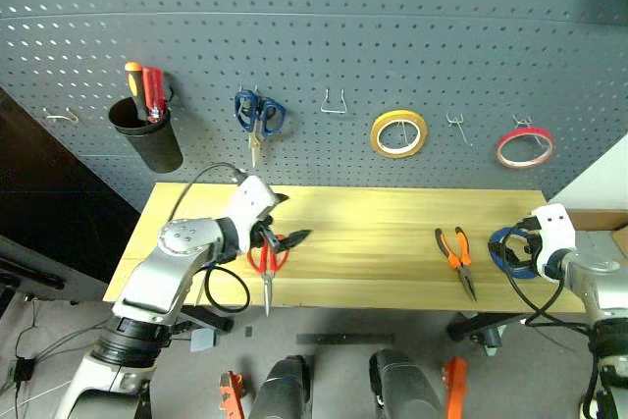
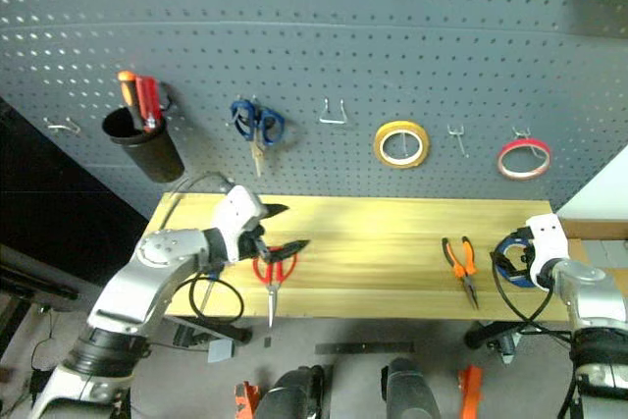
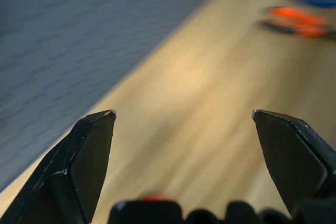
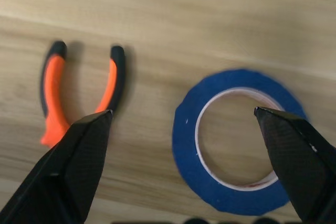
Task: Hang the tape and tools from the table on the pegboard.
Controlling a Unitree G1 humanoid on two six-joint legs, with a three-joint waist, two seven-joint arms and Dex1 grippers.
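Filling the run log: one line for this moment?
left gripper: open, over red-handled scissors | right gripper: open, above blue tape | pliers: on table

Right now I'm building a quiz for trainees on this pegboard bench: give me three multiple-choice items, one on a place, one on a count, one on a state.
1. Where do the red-handled scissors lie?
A. On the table, under the left gripper
B. Hung on the pegboard
C. Inside the black cup

2. How many tape rings hang on the pegboard?
A. None
B. Two
C. Four

3. How does the right gripper stand over the blue tape?
A. Shut on the tape
B. Open, the tape lying flat on the table
C. Open, lifting the pliers

Answers:
1 A: the scissors rest near the table's front edge below the left gripper.
2 B: a yellow tape ring and a red-pink tape ring hang there.
3 B: the right wrist view shows both fingers spread wide, with the ring flat on the wood.
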